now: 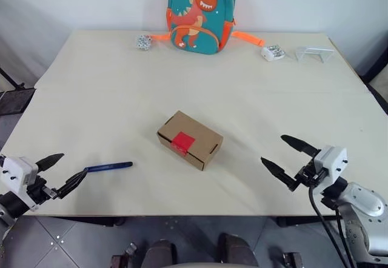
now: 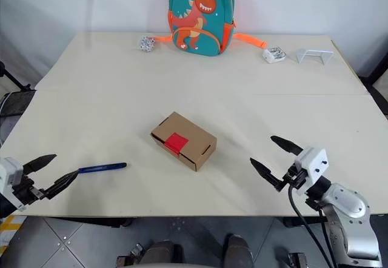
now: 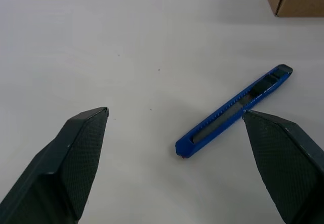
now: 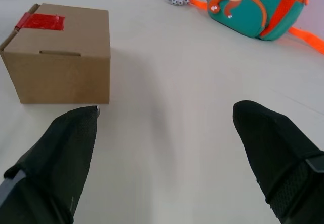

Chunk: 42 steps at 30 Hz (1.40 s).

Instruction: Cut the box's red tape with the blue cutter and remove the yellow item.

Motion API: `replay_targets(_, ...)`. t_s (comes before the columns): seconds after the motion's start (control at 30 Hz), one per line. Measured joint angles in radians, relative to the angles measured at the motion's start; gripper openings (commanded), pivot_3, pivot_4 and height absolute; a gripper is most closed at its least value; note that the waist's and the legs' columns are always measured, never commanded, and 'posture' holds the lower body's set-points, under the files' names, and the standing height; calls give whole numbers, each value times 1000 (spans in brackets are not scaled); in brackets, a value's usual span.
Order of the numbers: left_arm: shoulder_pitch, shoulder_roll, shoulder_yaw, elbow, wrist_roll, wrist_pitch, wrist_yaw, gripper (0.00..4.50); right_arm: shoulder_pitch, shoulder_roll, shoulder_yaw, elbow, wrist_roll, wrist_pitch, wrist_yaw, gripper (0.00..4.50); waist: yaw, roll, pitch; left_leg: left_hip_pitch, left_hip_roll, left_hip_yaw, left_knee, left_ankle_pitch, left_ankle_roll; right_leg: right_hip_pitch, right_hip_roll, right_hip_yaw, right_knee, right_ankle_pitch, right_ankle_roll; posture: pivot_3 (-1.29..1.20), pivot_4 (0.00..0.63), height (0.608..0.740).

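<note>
We see a pale table [image 1: 109, 86] with a dinosaur backpack [image 1: 200, 13] at top center. The closed box [image 1: 190, 139] sits mid-frame, red tape [image 1: 182, 142] across its near edge. Lower left, the blue cutter [image 1: 109, 167] lies just beside our spread left gripper [image 1: 57, 174]; lower right, our right gripper [image 1: 288, 157] is spread, empty.

Head eyes overlook the table [image 1: 91, 86]; wrist cameras skim it closely, perhaps sharing the box [image 4: 61, 57].
</note>
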Motion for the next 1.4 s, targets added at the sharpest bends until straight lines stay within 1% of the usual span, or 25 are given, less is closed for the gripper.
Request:
replay_targets(0.07,-3,0,-1,-1,1,-1,4,4500,-1,0,0,4,0,-8,7,4451,0,0,0,0,0,0,0,0,0,0,0,0,0,0,0,0,150,740)
replay_targets(0.17,-38,0,-8,-4,-18,42,15,4500,-21,0,4,18,2,-12,33,4451,1,0,0,0,0,0,0,0,0,0,0,0,0,0,0,0,150,740)
replay_targets(0.27,-64,19,-29,-11,-37,97,-8,4500,-28,-5,39,-2,16,7,63,3819,0,0,0,0,0,0,0,0,0,-1,0,0,2,0,0,0,150,740)
replay_targets(0.37,-143,39,-71,-18,-43,138,-14,3933,-9,-25,123,-63,11,47,94,2809,4,0,0,0,0,0,0,0,0,-1,0,0,4,0,0,0,150,740)
replay_targets(0.47,-279,41,-150,-9,-34,161,-3,2968,-12,-27,217,-117,-18,93,96,1649,6,0,0,0,0,0,2,0,0,-1,0,0,4,0,0,0,150,740)
replay_targets(0.5,-320,41,-176,-4,-27,165,-1,2694,-24,-28,242,-126,-31,105,94,1375,4,0,0,0,0,1,2,0,0,-1,0,0,4,0,0,0,150,740)
replay_targets(0.53,-375,41,-216,8,-12,174,0,2334,-45,-29,271,-128,-50,122,89,956,3,0,0,0,0,1,2,0,0,-1,0,0,4,0,0,0,150,740)
replay_targets(0.57,-415,40,-248,18,-1,176,0,2089,-64,-29,296,-128,-66,136,84,643,2,-1,0,0,0,1,2,0,0,-2,0,0,5,0,0,0,150,740)
replay_targets(0.63,-506,30,-317,48,25,182,0,1443,-102,-25,348,-125,-107,161,64,0,-1,-1,0,0,0,2,2,0,0,-3,0,0,6,0,0,0,150,740)
replay_targets(0.7,-581,14,-375,90,54,180,2,819,-137,-13,385,-116,-141,178,44,0,-2,0,0,0,0,3,2,0,-1,-4,0,0,8,0,0,0,150,740)
replay_targets(0.77,-684,-29,-438,174,108,172,28,228,-182,4,429,-78,-189,189,23,0,1,-1,0,0,0,2,2,0,-1,-4,0,0,9,0,0,0,150,740)
replay_targets(0.8,-734,-52,-468,226,134,171,41,15,-203,17,455,-63,-211,204,12,0,1,-1,0,0,0,3,2,0,-1,-4,0,0,8,0,1,0,150,740)
replay_targets(0.93,-821,-94,-515,308,173,172,52,15,-232,24,497,-57,-219,290,2,0,1,-1,0,-1,0,3,2,0,-1,-4,0,-1,8,1,2,0,150,740)
replay_targets(1.1,-863,-133,-554,312,195,186,56,15,-274,31,505,-57,-226,350,-25,0,-2,-1,0,-1,0,3,2,1,-1,-4,0,-1,8,1,2,0,150,740)
replay_targets(1.23,-839,-153,-601,252,185,257,7,15,-326,32,499,-50,-231,385,-53,0,0,-1,0,-1,0,3,3,1,-1,-4,0,-1,8,1,2,0,150,740)
replay_targets(1.4,-762,-131,-597,123,152,387,-18,15,-377,33,452,-1,-240,428,-97,0,-1,-1,0,-1,0,3,3,1,-1,-4,0,-1,8,1,2,0,150,740)
